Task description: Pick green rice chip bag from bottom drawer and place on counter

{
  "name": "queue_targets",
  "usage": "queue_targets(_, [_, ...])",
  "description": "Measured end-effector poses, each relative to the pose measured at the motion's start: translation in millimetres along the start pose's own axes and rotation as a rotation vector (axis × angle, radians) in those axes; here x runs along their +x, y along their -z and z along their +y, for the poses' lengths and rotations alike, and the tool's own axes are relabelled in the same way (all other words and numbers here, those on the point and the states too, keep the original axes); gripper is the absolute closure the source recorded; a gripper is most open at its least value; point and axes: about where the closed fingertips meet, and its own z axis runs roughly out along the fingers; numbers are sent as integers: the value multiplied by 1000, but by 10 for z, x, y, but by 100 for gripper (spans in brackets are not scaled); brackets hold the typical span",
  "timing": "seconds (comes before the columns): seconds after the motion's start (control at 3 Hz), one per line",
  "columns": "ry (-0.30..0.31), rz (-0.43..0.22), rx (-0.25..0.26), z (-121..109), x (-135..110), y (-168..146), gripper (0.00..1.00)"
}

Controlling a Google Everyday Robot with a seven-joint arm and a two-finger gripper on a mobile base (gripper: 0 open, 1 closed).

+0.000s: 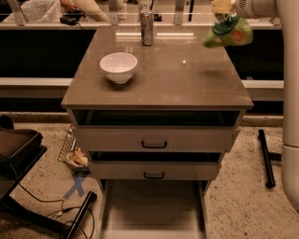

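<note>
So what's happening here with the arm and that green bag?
The robot's gripper is letting go of the green chip bag in the air above the far right corner of the counter; the bag is not yet set down. The bottom drawer is pulled out, with nothing showing on its floor. A white bowl and a metal can stand on the counter.

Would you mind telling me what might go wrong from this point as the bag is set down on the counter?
The claw, up at the right rear, is letting go of the green rice chip bag above the right rear corner of the counter. Released there, the bag may slip off the edge. If the arm swings leftward, it might knock over the upright can or hit the white bowl.
</note>
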Motion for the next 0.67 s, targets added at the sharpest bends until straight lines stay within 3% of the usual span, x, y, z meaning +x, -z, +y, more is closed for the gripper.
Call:
queue_targets(0.33, [0,2,-3,14,12,-22,0])
queue_targets(0.67, [0,2,-3,14,12,-23,0])
